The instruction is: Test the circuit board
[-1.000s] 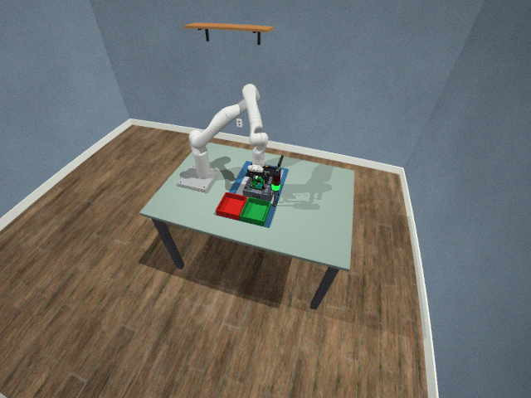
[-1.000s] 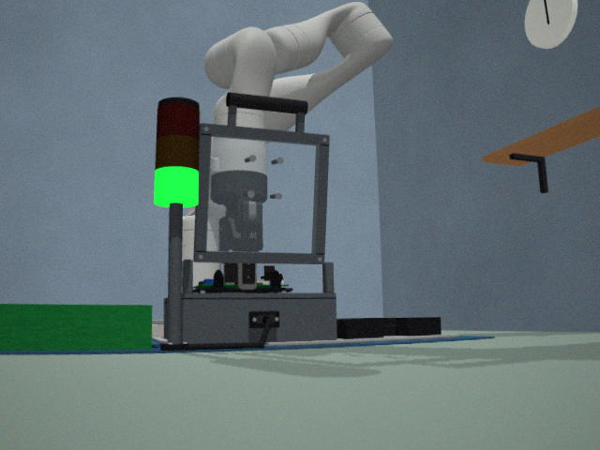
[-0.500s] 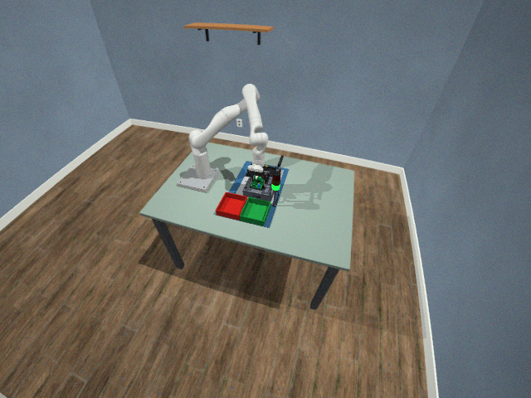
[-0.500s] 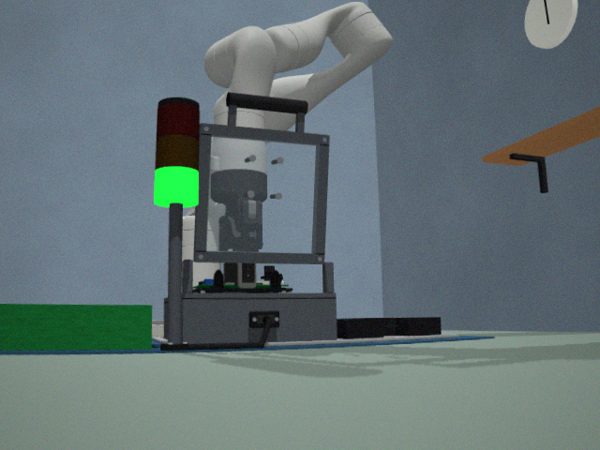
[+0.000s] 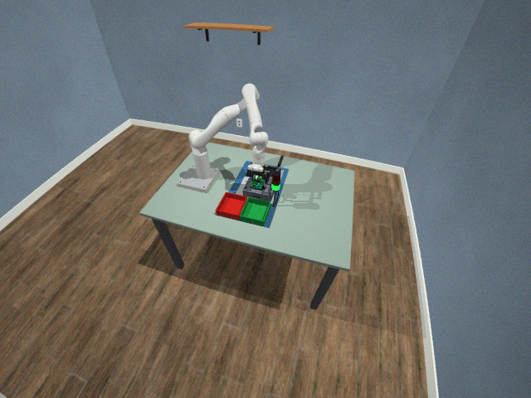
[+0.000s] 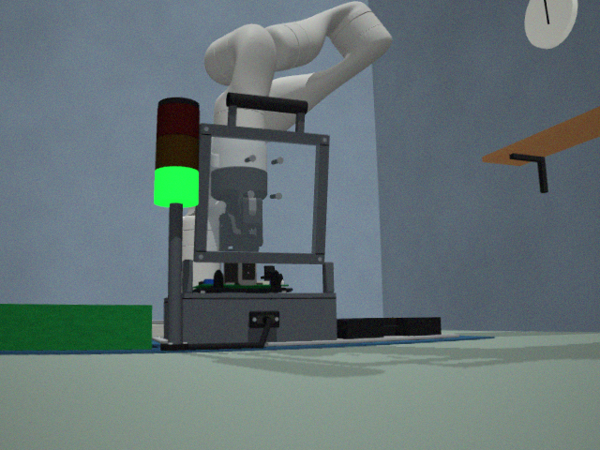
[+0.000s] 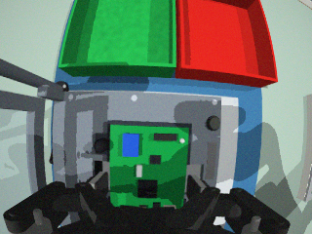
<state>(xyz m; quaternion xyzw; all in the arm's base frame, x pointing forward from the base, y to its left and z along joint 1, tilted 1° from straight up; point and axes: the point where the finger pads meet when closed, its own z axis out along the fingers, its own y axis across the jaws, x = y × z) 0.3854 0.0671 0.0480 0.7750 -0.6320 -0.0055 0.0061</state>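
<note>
The circuit board point(image 7: 148, 166) lies flat in the tester point(image 7: 78, 132), lid point(image 6: 262, 134) raised, so the jaws, apart and empty, straddle its 2 side edges. The exterior and top views show the signal light point(image 6: 176, 187) green; the wrist and top views show the green bin point(image 7: 121, 23) interior beyond.

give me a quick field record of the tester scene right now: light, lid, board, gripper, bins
signal light: green segment lit on the stack light; red and amber segments dark
lid: clear framed tester lid stands raised, open
board: green circuit board lies flat in the grey tester base, component side up
gripper: black gripper low over the board, fingers straddling its two side edges, open, nothing gripped yet
bins: shallow green bin and shallow red bin side by side beyond the tester; nothing visible inside either
target: green bin, judging by the light
</note>
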